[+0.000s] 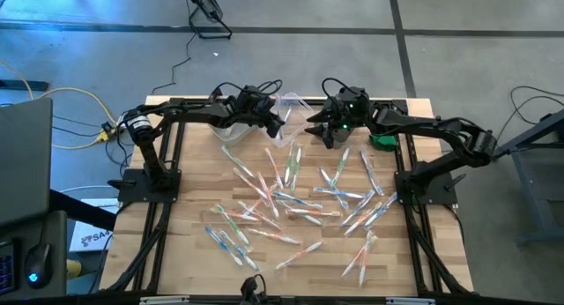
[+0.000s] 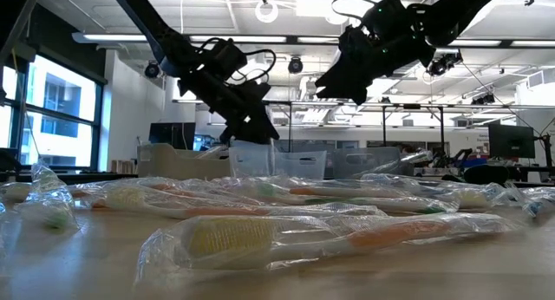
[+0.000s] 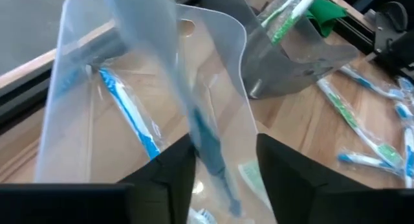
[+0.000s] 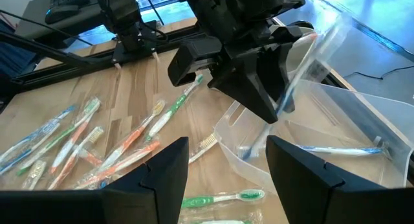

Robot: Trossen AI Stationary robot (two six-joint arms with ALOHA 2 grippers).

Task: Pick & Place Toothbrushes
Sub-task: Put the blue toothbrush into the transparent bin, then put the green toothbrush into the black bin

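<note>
Wooden tabletop is sitting in an open workshop. Roughly thirty toothbrushes are lying scattered; three bins at the far edge. Left gripper is hanging parted above a blue brush dropping binward; right gripper is gaping, empty.

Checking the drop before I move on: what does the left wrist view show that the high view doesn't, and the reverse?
Left wrist only: a blue toothbrush blurred between the left hand's open fingers, over a clear bin already holding one.

High only: the right hand near the bins and the full scatter of toothbrushes on the table.

Both: bins, loose brushes.
</note>
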